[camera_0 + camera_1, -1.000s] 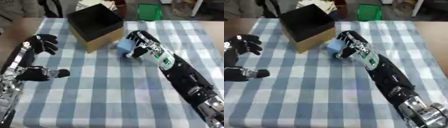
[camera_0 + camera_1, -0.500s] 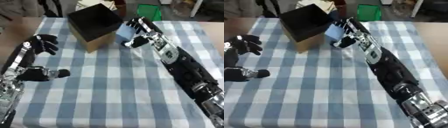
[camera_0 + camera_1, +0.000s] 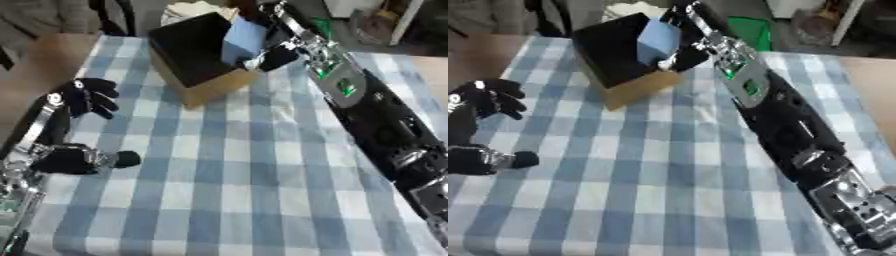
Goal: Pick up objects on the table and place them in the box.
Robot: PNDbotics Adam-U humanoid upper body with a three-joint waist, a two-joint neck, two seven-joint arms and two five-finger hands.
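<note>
The pale blue block (image 3: 658,40) is held between thumb and fingers of the right hand (image 3: 686,47), above the open cardboard box (image 3: 197,60) near the table's far edge. Placing is in hand; next, the fingers should release. The left hand (image 3: 83,100) idles with relaxed fingers near the table's left edge.

The table (image 3: 236,200) is covered with a matt woven cloth in blue and white checks. The box (image 3: 210,90) looks like plain brown cardboard outside, with a dull black lining. The pale blue block (image 3: 658,42) seems smooth and matt. The right hand (image 3: 689,55) and left hand (image 3: 87,95) are matt black; the right forearm shows silver metal joints.
</note>
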